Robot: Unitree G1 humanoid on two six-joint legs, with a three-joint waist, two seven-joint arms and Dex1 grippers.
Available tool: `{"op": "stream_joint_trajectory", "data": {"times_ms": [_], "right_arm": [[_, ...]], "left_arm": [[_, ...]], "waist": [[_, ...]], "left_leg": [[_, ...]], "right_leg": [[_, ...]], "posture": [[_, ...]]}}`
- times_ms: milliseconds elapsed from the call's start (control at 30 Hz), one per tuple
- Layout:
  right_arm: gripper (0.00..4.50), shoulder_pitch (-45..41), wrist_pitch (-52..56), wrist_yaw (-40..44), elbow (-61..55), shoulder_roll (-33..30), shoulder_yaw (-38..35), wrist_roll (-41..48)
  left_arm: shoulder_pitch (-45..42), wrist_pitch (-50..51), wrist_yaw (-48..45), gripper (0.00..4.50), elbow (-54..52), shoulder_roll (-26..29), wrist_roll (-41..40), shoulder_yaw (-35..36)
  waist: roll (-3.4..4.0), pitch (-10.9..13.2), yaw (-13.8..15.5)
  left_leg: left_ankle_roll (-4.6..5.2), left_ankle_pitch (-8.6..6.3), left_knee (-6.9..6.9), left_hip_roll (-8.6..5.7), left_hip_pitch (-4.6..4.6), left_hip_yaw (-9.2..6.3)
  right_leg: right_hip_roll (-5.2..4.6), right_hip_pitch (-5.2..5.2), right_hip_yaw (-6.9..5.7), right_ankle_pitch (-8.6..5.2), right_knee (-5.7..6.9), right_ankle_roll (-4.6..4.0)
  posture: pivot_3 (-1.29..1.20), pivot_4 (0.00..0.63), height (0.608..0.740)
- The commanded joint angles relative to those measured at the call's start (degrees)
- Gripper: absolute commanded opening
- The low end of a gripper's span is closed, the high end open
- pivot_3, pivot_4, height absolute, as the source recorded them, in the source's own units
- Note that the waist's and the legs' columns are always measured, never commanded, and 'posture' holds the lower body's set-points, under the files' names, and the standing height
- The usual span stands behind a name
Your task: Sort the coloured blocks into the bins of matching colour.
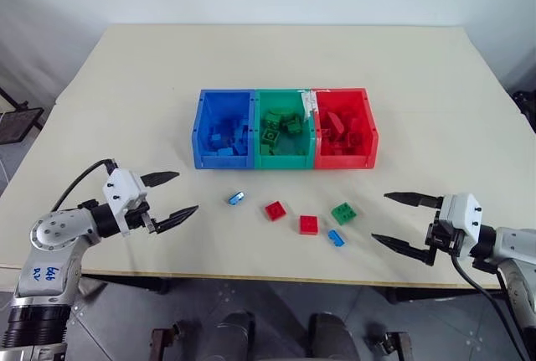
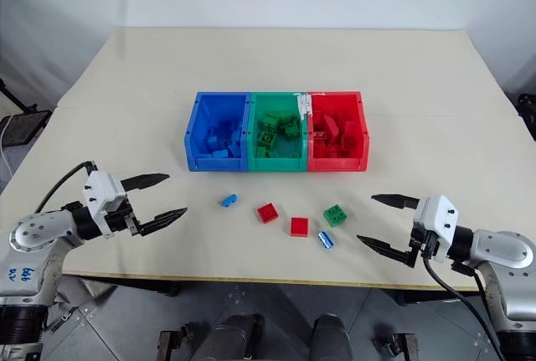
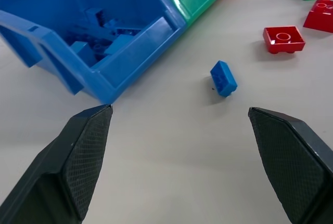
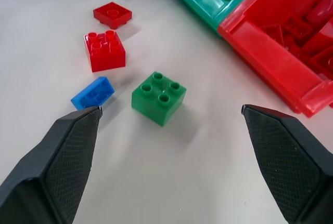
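The left gripper (image 1: 172, 194) hangs empty, jaws wide apart, off the near left of the bins (image 1: 285, 162), aimed toward a loose blue block (image 1: 236, 198) lying in front of the blue bin (image 1: 223, 160), probably its nearest pick. Further right, in front of the green bin (image 1: 283, 160), sit two red blocks (image 1: 275, 210) (image 1: 308, 224). In front of the red bin (image 1: 343, 160) lie a green block (image 1: 343, 212) and a second blue block (image 1: 336, 238). The right gripper (image 1: 404, 222) waits off the bins' near right, also spread wide and holding nothing, facing that green block. Five blocks are unsorted on the table (image 1: 151, 76); many already lie in matching bins.
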Motion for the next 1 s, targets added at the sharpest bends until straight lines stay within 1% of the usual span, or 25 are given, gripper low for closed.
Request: {"op": "stream_joint_trajectory", "data": {"times_ms": [33,100,200,300,367,500,633,667,800,933,1000], "right_arm": [[4.5,-0.53,-1.02,-0.87,-1.89,0.11,-1.2,0.72],[4.5,0.21,-1.76,-1.29,-0.95,-0.41,-2.89,0.58],[4.5,1.37,-3.01,-1.56,2.05,-1.95,-6.16,0.23],[4.5,3.42,-5.05,0.14,5.69,-3.78,-9.15,-0.23],[4.5,4.69,-6.69,1.51,7.92,-4.98,-9.96,-0.98],[4.5,4.92,-8.55,3.67,11.3,-6.42,-9.24,-1.95],[4.5,1.3,-8.37,5.81,12.58,-6.66,-5.14,-3.07],[4.5,-0.81,-7.83,6.28,12.65,-6.4,-3.36,-3.43],[4.5,-9.64,-4.67,9.06,13.32,-5.41,4.22,-4.59],[4.5,-19.48,-6.2,12.94,18.27,-3.84,12.84,-9.23],[4.5,-23.34,-7.33,14.48,21.12,-2.95,15.88,-11.15]], "left_arm": [[-0.89,-0.7,-0.43,4.42,-0.01,0.22,0.15,0.0],[-1.59,0.79,-2.32,4.42,-0.99,0.48,-0.19,-2.04],[-3.31,3.7,-3.49,4.42,-3.74,-0.71,-2.32,-4.31],[-5.2,4.34,-4.71,4.42,-6.55,-2.07,-1.45,-8.64],[-6.32,5.01,-5.26,4.42,-8.46,-2.92,-0.6,-11.79],[-6.49,3.48,-8.42,4.42,-10.74,-2.45,1.52,-16.82],[-7.03,4.56,-7.17,4.42,-10.5,-4.12,0.51,-16.91],[-6.69,4.11,-6.99,4.42,-9.97,-4.03,0.91,-16.51],[-4.2,3.78,-6.21,4.42,-8.85,-3.14,0.72,-13.65],[-1.13,3.6,-5.89,4.42,-8.36,-1.99,0.12,-10.55],[-0.12,3.65,-5.83,4.42,-8.33,-1.68,-0.17,-9.49]], "waist": [[0.0,0.0,0.06],[0.0,0.0,0.1],[0.0,0.0,0.44],[0.0,0.01,1.27],[0.0,0.01,1.38],[0.01,0.02,1.11],[0.02,0.03,0.21],[0.02,0.03,0.04],[0.06,0.05,-0.45],[0.07,0.06,-0.17],[0.07,0.07,0.14]], "left_leg": [[0.0,0.0,0.0,0.01,0.0,0.0],[0.0,-0.01,0.0,0.01,0.0,0.0],[0.03,-0.02,0.01,0.02,-0.01,0.01],[0.07,-0.05,0.06,0.01,-0.02,0.02],[0.06,-0.06,0.05,-0.01,-0.01,0.09],[0.0,-0.1,0.03,0.03,0.01,0.27],[-0.11,-0.22,0.04,0.46,0.07,0.43],[-0.12,-0.23,0.05,0.69,0.07,0.48],[-0.16,-0.25,0.05,0.83,0.12,0.92],[-0.19,-0.29,0.04,0.89,0.13,0.93],[-0.16,-0.31,0.05,0.87,0.1,0.89]], "right_leg": [[0.0,0.0,0.0,0.0,0.0,0.0],[0.0,0.0,0.01,0.0,-0.01,0.0],[-0.01,0.01,0.03,0.0,-0.02,0.0],[-0.03,0.02,0.06,0.01,-0.02,0.01],[-0.01,0.03,0.06,0.01,-0.06,0.01],[0.17,0.02,0.15,0.01,-0.15,0.0],[0.51,0.0,0.32,0.0,-0.21,-0.07],[0.54,0.0,0.32,0.01,-0.22,-0.08],[0.65,-0.01,0.4,0.03,-0.26,-0.11],[0.69,-0.08,0.45,0.04,-0.26,-0.15],[0.67,-0.1,0.49,0.04,-0.28,-0.15]], "posture": [[0.0,0.15,0.74],[0.0,0.15,0.74],[0.0,0.15,0.74],[0.0,0.15,0.74],[0.0,0.15,0.74],[0.0,0.15,0.74],[0.0,0.15,0.74],[0.0,0.15,0.74],[0.0,0.15,0.74],[0.0,0.15,0.74],[0.0,0.15,0.74]]}}
